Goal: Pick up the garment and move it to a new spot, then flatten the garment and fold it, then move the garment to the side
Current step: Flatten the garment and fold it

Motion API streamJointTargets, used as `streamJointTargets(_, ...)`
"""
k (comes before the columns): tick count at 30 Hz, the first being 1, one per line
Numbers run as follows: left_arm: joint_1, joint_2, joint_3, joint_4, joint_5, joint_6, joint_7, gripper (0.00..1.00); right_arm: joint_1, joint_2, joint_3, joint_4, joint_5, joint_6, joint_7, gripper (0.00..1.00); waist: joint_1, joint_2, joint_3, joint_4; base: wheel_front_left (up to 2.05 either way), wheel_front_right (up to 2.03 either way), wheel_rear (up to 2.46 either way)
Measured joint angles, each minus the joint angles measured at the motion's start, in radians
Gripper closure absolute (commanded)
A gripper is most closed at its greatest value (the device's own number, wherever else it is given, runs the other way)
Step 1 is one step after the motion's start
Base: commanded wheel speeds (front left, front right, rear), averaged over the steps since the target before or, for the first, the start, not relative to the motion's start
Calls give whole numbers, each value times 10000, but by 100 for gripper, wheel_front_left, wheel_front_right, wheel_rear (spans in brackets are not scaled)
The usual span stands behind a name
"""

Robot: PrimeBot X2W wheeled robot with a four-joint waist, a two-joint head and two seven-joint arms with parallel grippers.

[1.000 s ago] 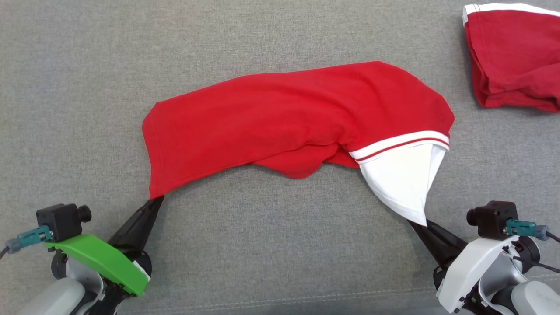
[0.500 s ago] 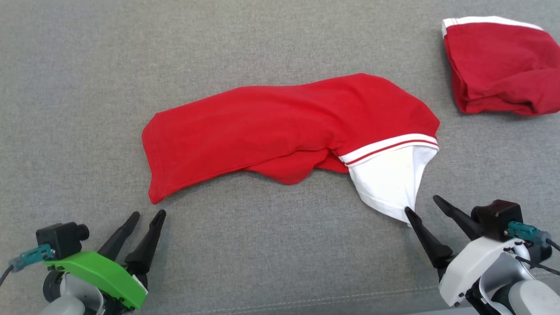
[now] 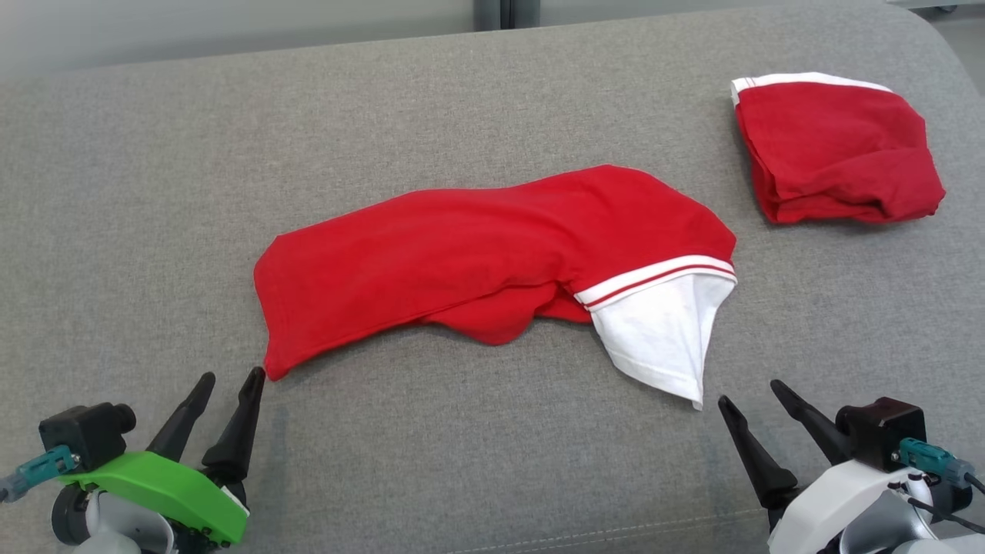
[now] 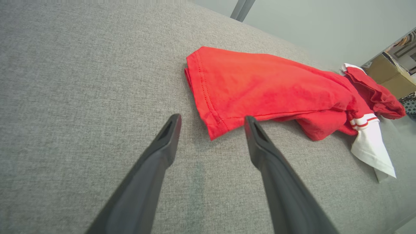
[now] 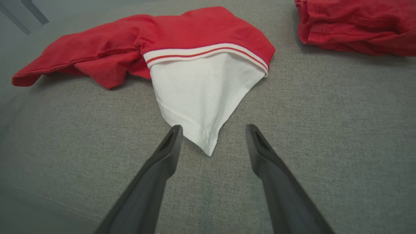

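Garment [image 3: 492, 254], likely soft and limp, lies bunched mid-frame on the grey cushion [image 3: 154, 154]. Left gripper [image 3: 232, 375] and right gripper [image 3: 749, 392], at the lower corners, hold their fingers wide and empty. Its two near corners look like the best holds.

The place looked like an indoor test room or lab rather than a lived-in home, though that could not be told for sure. The work lay on a wide grey fabric cushion [image 3: 462, 477] with a stitched seam [image 3: 654, 528] along its near edge and a rounded far right corner [image 3: 916, 31], like a sofa seat or mattress. Behind its far edge stood a plain pale wall [image 4: 308, 19], broken by a dark upright strip [image 3: 504, 11]. Past the far right corner a smooth pale floor [image 3: 973, 31] showed, and the left wrist view caught a cardboard box [image 4: 390, 74] there. A red shirt [image 3: 462, 254] lay mid-cushion. A folded one [image 3: 835, 146] lay near the far right corner.
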Motion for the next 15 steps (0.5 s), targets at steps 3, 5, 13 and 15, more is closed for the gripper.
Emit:
streamJointTargets(3,175,-234,153,-98,199,23,0,0,123,0,10,17,-2,-2,-44,0,0,0,-175,-37,0,0,0)
streamJointTargets(5,233,-276,196,-136,270,42,0,0,179,-2,23,27,-13,-2,-46,0,0,0,-228,-43,0,0,0)
streamJointTargets(13,533,-422,295,-500,600,82,0,0,346,67,88,84,-27,-77,-161,0,0,0,-282,-29,0,0,0)
streamJointTargets(15,535,-472,268,-617,650,82,0,0,325,128,84,180,-27,-77,-209,0,0,0,-202,-31,0,0,0)
